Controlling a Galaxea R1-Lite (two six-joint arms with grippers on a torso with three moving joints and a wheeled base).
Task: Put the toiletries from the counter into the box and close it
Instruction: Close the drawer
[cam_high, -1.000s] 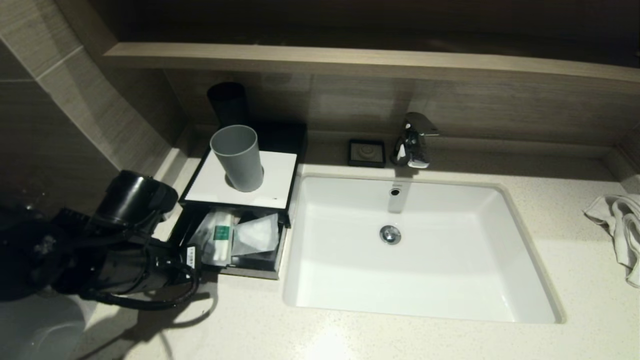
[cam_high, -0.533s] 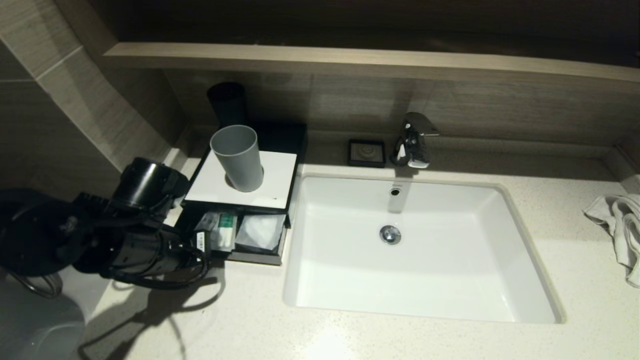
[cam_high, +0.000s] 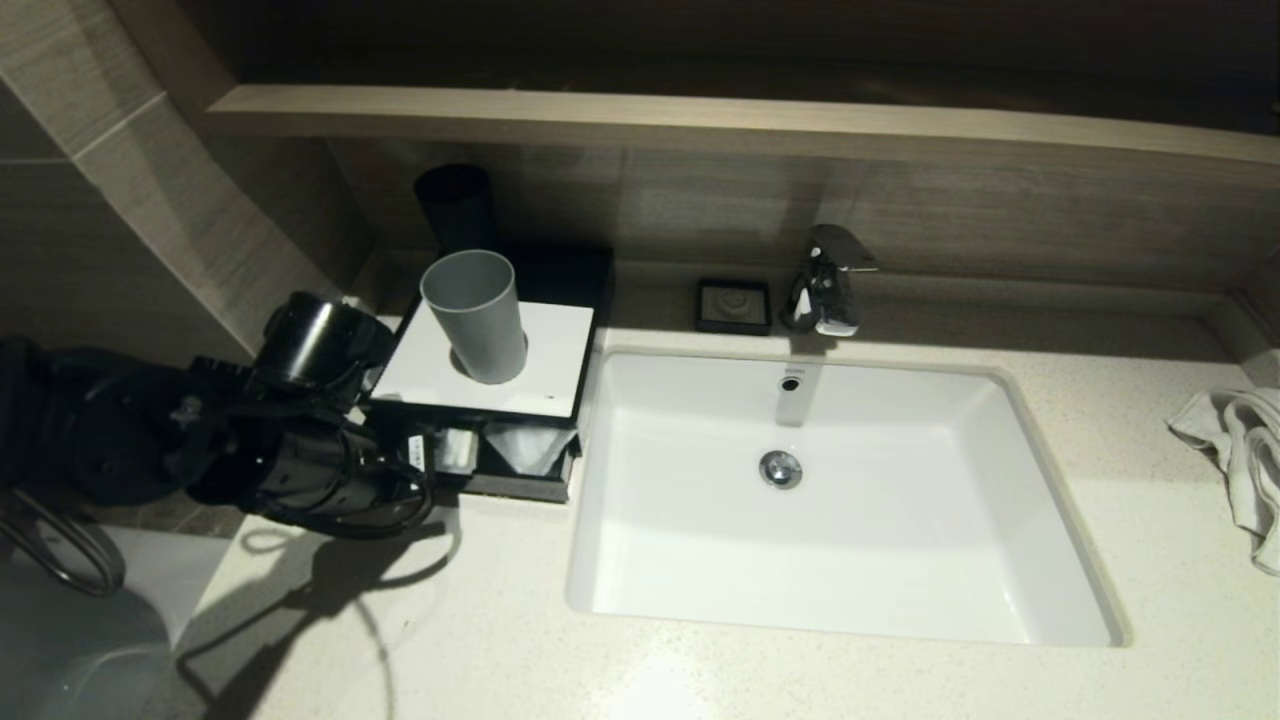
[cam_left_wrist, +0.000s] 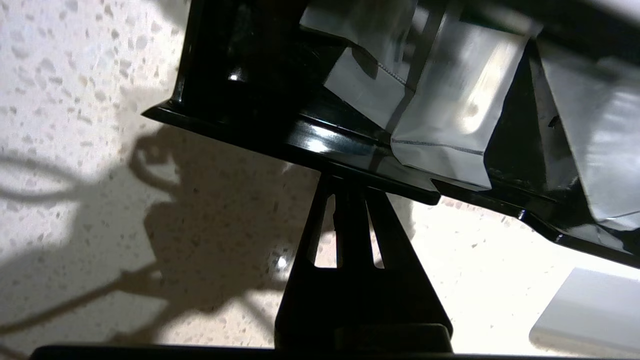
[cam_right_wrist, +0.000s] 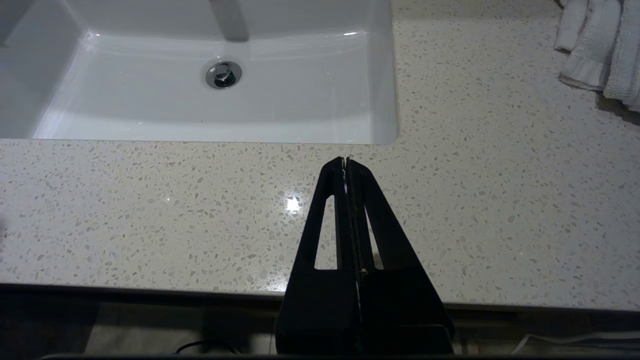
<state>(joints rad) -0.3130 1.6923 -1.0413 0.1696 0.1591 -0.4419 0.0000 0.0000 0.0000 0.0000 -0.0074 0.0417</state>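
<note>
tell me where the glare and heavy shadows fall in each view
Head view: the left arm throws a hard shadow on the pale speckled stone counter. Left wrist view: glare on the translucent plastic packets in the black drawer. Right wrist view: a bright spot on the counter beside the shut right gripper.

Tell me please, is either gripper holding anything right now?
No. The shut left gripper only presses the drawer front; the right gripper is shut on nothing.
</note>
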